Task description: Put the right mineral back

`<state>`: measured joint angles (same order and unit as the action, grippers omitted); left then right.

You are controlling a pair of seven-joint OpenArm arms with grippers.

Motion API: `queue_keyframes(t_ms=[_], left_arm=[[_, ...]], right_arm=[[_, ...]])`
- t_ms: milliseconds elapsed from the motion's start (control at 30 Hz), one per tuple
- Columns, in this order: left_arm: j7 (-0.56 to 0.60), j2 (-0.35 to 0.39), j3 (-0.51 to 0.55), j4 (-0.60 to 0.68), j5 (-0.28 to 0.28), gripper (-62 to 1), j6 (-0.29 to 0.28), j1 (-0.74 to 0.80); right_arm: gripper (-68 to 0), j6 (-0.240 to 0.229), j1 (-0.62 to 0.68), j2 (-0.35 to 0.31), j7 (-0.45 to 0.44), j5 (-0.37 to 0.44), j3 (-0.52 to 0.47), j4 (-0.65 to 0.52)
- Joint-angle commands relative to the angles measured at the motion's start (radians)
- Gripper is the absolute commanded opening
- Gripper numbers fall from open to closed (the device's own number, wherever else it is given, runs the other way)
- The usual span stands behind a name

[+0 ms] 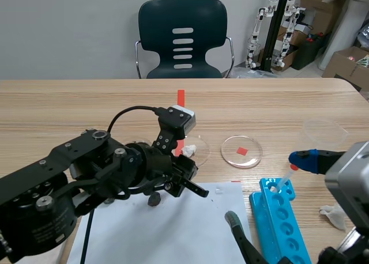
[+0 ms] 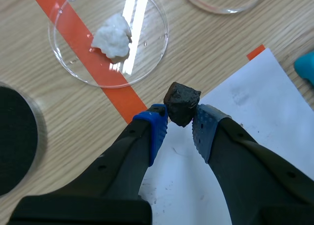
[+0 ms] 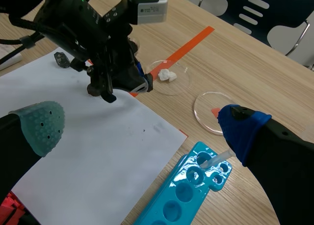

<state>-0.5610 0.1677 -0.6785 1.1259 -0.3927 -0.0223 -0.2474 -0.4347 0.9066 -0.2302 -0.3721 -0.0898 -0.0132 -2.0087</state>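
Note:
My left gripper point(image 2: 179, 123) is shut on a dark, rough mineral point(image 2: 182, 103), held by its lower part between the blue pads. It hangs over the corner of the white paper point(image 2: 255, 117), just short of a clear dish point(image 2: 152, 53) holding a white mineral point(image 2: 113, 37). In the scene view the left gripper point(image 1: 185, 161) sits right beside that white mineral point(image 1: 189, 150). My right gripper point(image 1: 269, 190) stands open over the blue rack point(image 1: 281, 221), with nothing between its fingers.
An empty clear dish point(image 1: 241, 151) lies to the right of the white mineral's dish. A dropper point(image 1: 282, 180) stands in the rack. A clear lid point(image 1: 323, 131) and crumpled tissue point(image 1: 333, 215) lie at the right. A black-filled round dish point(image 2: 14, 136) lies beside the left gripper.

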Motion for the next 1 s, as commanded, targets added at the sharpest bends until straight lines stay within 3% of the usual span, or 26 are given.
queue_keyframes(t_ms=[0,200,567,967], left_arm=[[0.006,-0.012,0.0,-0.003,-0.005,-49.3,-0.002,-0.011],[-0.06,-0.051,0.0,-0.073,-0.006,-49.3,-0.001,-0.025],[-0.143,-0.084,0.0,-0.08,-0.011,-49.3,0.013,-0.024],[-0.06,-0.1,0.0,-0.077,0.001,-49.3,0.005,-0.013]], right_arm=[[0.4,0.0,-0.007,-0.011,-0.015,0.011,-0.01,-0.008],[0.4,0.0,-0.007,-0.011,-0.015,0.011,-0.01,-0.008],[0.4,0.0,-0.007,-0.011,-0.015,0.011,-0.01,-0.008],[0.4,0.0,-0.007,-0.011,-0.015,0.011,-0.01,-0.008]])
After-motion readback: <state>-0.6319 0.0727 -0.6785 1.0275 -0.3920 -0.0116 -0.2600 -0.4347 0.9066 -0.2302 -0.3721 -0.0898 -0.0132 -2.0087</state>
